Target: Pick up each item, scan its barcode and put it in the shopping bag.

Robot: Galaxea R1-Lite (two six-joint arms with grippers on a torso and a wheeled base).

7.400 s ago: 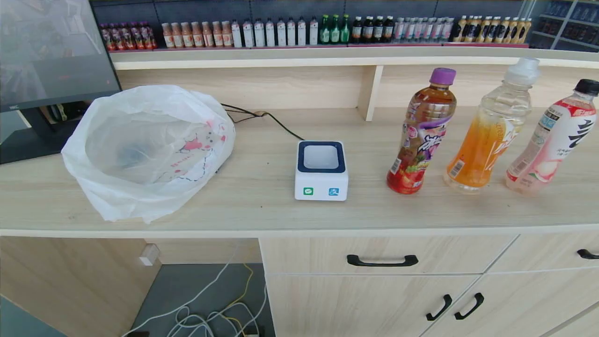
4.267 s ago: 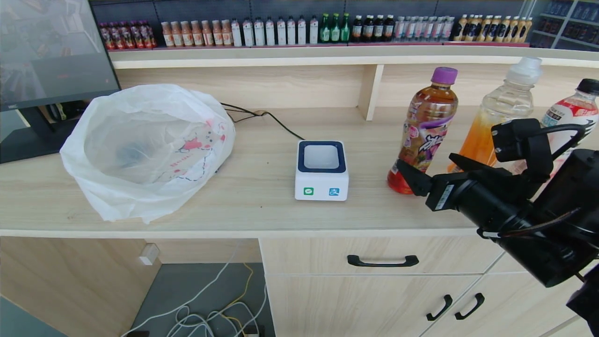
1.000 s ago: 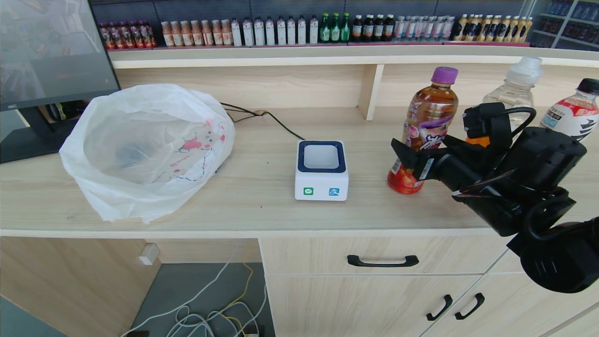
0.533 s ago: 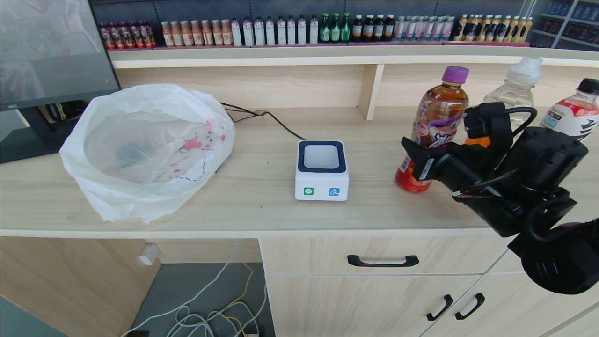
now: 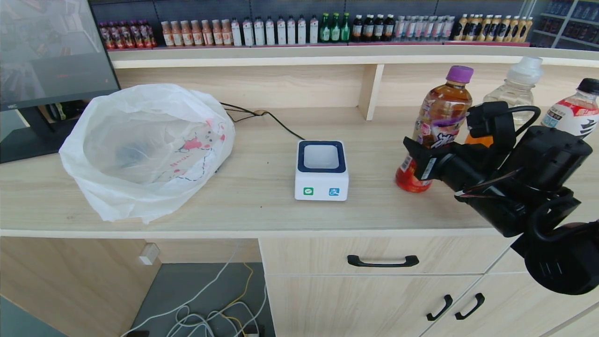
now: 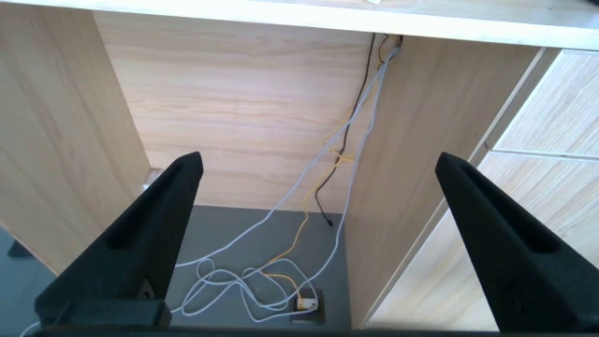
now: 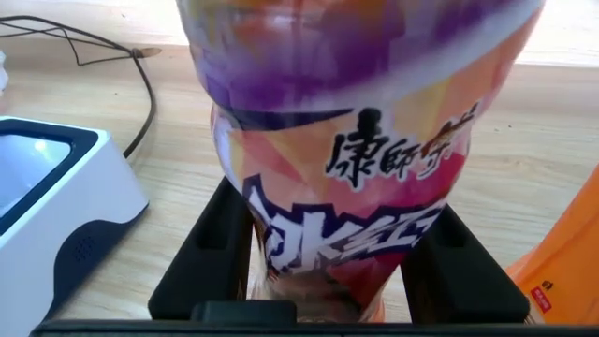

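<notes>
A purple-capped bottle of red tea stands right of the white scanner on the counter. My right gripper is shut on its lower half. In the right wrist view the bottle sits between both black fingers, which press its sides, with the scanner nearby. The white shopping bag lies open at the counter's left. Below the counter, my left gripper is open and holds nothing, facing a recess with cables.
An orange-drink bottle and a pink-labelled bottle stand behind my right arm. A monitor is at the far left, and a black cable runs behind the scanner. Bare counter lies between bag and scanner.
My right arm came in from the right and closed on the purple-capped bottle. In the last second the bottle shifted a little to the right with the gripper.
</notes>
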